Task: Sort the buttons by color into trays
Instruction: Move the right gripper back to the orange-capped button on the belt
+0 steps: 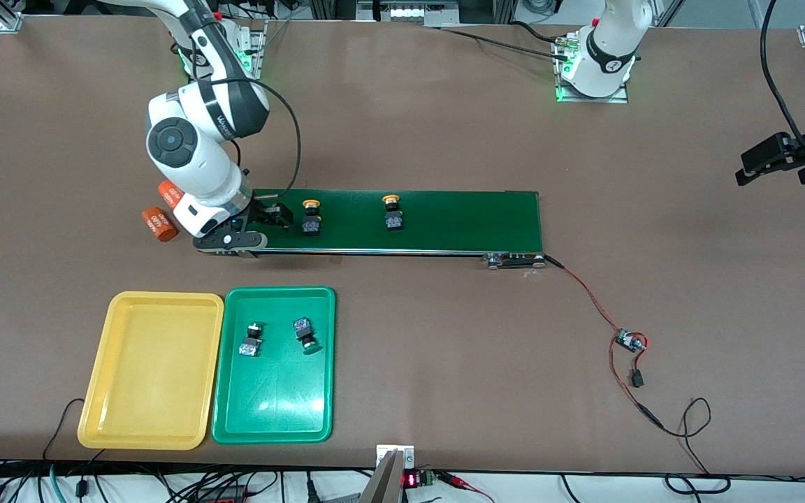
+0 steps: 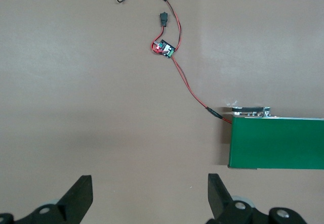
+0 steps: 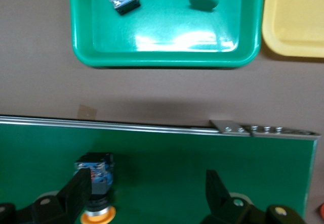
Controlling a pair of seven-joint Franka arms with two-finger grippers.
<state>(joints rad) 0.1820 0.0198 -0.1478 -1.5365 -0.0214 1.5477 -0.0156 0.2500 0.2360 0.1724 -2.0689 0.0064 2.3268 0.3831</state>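
Observation:
Two yellow-capped buttons [image 1: 312, 216] [image 1: 393, 213] stand on the dark-green conveyor belt [image 1: 458, 220]. My right gripper [image 1: 273, 216] is open, low over the belt's end toward the right arm's end of the table. In the right wrist view [image 3: 147, 193] the nearer yellow-capped button [image 3: 93, 181] sits just inside one finger [image 3: 76, 193]. Two green-capped buttons [image 1: 251, 341] [image 1: 305, 334] lie in the green tray [image 1: 273, 419]. The yellow tray [image 1: 151, 370] beside it holds nothing. My left gripper [image 1: 769, 168] is open and empty, waiting over bare table [image 2: 149, 196].
Two orange cylinders [image 1: 158, 223] [image 1: 170, 190] lie beside the belt's end by the right arm. A red wire runs from the belt's other end [image 2: 276, 143] to a small circuit board [image 1: 630, 341] [image 2: 164, 48].

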